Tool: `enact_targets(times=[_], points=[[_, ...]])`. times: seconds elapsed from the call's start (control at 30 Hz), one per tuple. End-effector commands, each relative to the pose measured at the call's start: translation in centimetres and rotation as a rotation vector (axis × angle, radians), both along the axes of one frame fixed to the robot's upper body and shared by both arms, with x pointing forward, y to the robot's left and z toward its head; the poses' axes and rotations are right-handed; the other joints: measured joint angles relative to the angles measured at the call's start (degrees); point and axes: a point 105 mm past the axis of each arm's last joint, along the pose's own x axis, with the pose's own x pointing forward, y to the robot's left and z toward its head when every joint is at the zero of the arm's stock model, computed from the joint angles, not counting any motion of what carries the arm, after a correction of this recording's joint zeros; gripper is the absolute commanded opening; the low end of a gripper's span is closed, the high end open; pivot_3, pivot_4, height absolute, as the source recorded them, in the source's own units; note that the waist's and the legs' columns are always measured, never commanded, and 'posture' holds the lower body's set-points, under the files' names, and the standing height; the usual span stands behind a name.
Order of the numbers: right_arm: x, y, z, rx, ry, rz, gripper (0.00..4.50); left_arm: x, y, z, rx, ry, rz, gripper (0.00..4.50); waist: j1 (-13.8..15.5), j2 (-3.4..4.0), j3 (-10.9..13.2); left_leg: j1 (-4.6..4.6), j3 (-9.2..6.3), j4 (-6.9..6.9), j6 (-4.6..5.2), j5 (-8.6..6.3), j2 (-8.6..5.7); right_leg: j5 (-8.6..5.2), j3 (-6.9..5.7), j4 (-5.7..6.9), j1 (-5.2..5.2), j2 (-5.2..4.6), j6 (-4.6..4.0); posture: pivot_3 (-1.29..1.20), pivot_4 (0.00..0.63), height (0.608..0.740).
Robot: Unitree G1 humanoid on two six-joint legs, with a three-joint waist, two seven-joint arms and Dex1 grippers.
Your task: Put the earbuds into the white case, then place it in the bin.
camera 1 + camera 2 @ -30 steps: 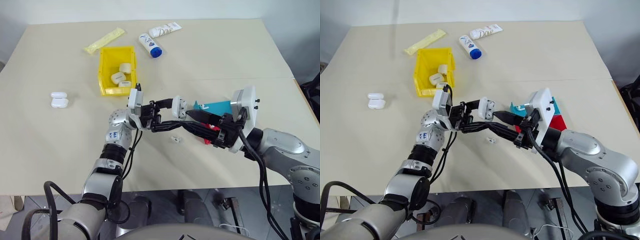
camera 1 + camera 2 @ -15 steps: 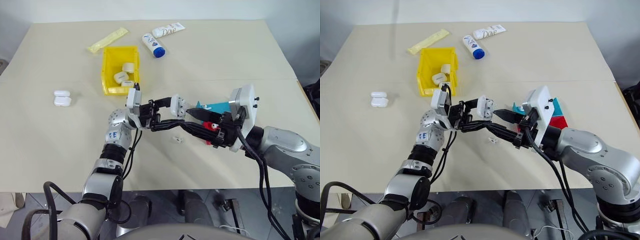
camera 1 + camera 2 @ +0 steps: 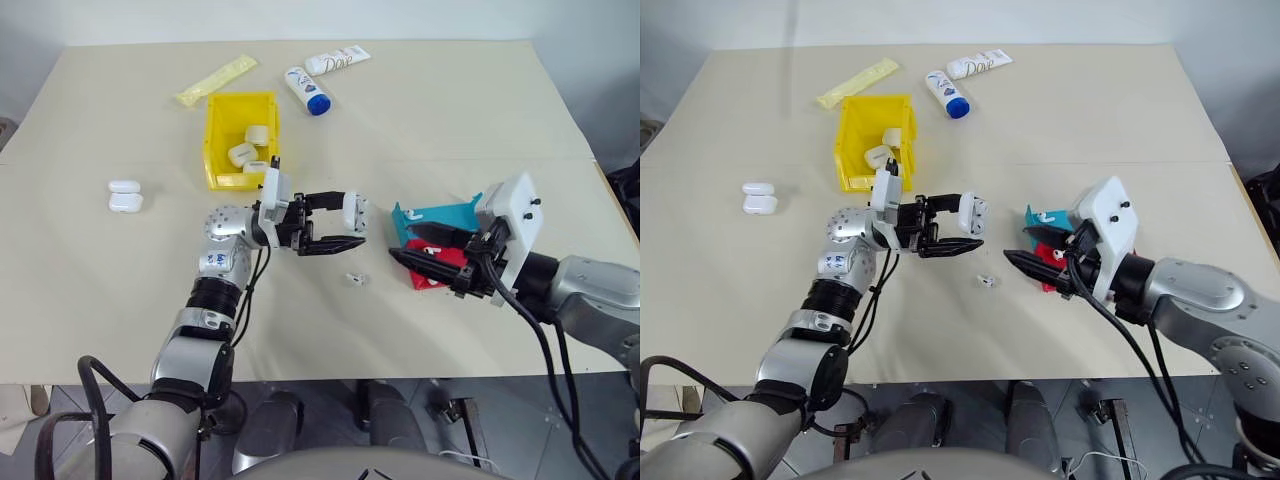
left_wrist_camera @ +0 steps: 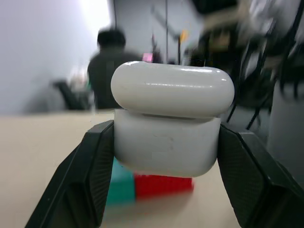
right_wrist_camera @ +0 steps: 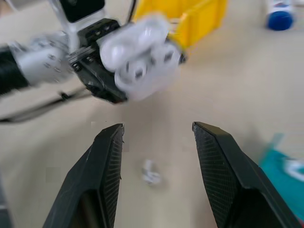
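the left gripper (image 3: 352, 226) holds the white case (image 3: 354, 211) pinched above the table (image 3: 450, 120), near the bin (image 3: 222, 128); the right gripper (image 3: 408, 247) hangs parted and empty; one earbud (image 3: 355, 279) lies between them

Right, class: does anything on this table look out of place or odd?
Yes. One earbud lies loose on the bare table, below the white case that the left gripper holds with its lid open. It belongs inside that case. One more white case sits outside the bin, to its left.
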Motion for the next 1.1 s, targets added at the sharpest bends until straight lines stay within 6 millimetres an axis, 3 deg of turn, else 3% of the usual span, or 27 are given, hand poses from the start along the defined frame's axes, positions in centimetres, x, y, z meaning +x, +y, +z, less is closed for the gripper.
enact_targets(times=[0.03, 0.1, 0.2, 0.23, 0.33, 0.53, 0.67, 0.87, 1.0, 1.1], points=[[-0.3, 1.5, 3.1, -0.056, -0.141, 0.052, 1.79, 0.5, -0.8, 1.2, 0.072, -0.082, 0.017, 2.83, 0.0, 0.0, 0.0, 0.0, 0.0, -0.01, 0.0, 0.0, 0.0, 0.0, 0.0, 0.0, 0.0, -0.01, 0.0, 0.0, 0.15, 0.74], [0.7, 2.3, 4.2, -0.075, -0.166, 0.055, 1.15, 0.9, -0.9, 1.1, 0.118, -0.097, 0.038, 2.83, -0.2, 0.0, 0.0, -0.02, 0.0, 0.0, 0.0, 0.0, 0.01, 0.0, 0.0, 0.0, -0.02, 0.0, 0.0, 0.0, 0.15, 0.74], [1.8, 4.3, 4.4, -0.126, -0.146, 0.088, 0.11, 1.4, -1.3, 1.1, 0.148, -0.107, 0.067, 2.83, -0.2, -0.04, 0.0, -0.02, -0.01, -0.06, -0.02, 0.0, 0.07, 0.0, -0.02, -0.02, -0.03, 0.01, -0.01, 0.0, 0.15, 0.74], [2.1, 5.1, 4.3, -0.144, -0.136, 0.102, 0.05, 1.5, -1.5, 1.1, 0.154, -0.111, 0.07, 2.83, -0.2, -0.03, 0.0, -0.02, 0.0, -0.08, -0.02, 0.0, 0.07, 0.0, -0.02, -0.04, -0.03, -0.01, -0.01, 0.0, 0.15, 0.74], [3.1, 6.4, 3.4, -0.187, -0.107, 0.113, 0.05, 1.6, -1.8, 1.2, 0.154, -0.119, 0.07, 2.83, -0.1, -0.04, 0.0, -0.06, -0.01, -0.09, -0.01, 0.0, 0.04, 0.0, -0.03, -0.05, -0.06, -0.03, -0.02, 0.0, 0.15, 0.74], [4.3, 7.0, 1.6, -0.264, -0.09, 0.123, 0.05, 1.6, -2.3, 1.4, 0.141, -0.13, 0.065, 2.83, -0.1, -0.06, 0.0, -0.13, -0.03, 0.03, 0.06, 0.03, -0.15, 0.01, -0.07, 0.0, -0.08, -0.15, 0.01, 0.0, 0.15, 0.74], [4.4, 6.2, 1.3, -0.295, -0.085, 0.113, 0.05, 1.4, -1.5, 1.7, 0.114, -0.133, 0.063, 2.83, -0.3, -0.06, 0.0, -0.12, -0.03, 0.01, 0.06, 0.03, -0.13, 0.02, -0.07, 0.0, -0.08, -0.14, 0.01, 0.0, 0.15, 0.74], [3.1, 4.1, 1.9, -0.291, -0.099, 0.087, 0.05, 1.6, 0.8, 2.2, 0.079, -0.113, 0.099, 2.83, -0.3, -0.07, 0.0, -0.13, -0.04, 0.0, 0.06, 0.03, -0.12, 0.02, -0.08, -0.01, -0.08, -0.14, 0.01, 0.0, 0.15, 0.74], [2.1, 3.5, 2.9, -0.201, -0.151, 0.096, 0.05, 1.8, 1.7, 2.4, 0.07, -0.092, 0.122, 2.83, 0.0, -0.07, 0.0, -0.12, -0.04, 0.01, 0.07, 0.03, -0.14, 0.02, -0.08, 0.0, -0.07, -0.17, 0.01, 0.0, 0.15, 0.74], [0.8, 1.9, 3.5, 0.013, -0.123, 0.132, 0.21, 2.3, 3.1, 2.5, 0.065, -0.05, 0.176, 2.83, 0.1, -0.18, 0.0, -0.13, -0.05, 0.04, 0.08, 0.02, -0.16, 0.03, -0.08, 0.0, -0.05, -0.17, 0.03, 0.0, 0.15, 0.74]])
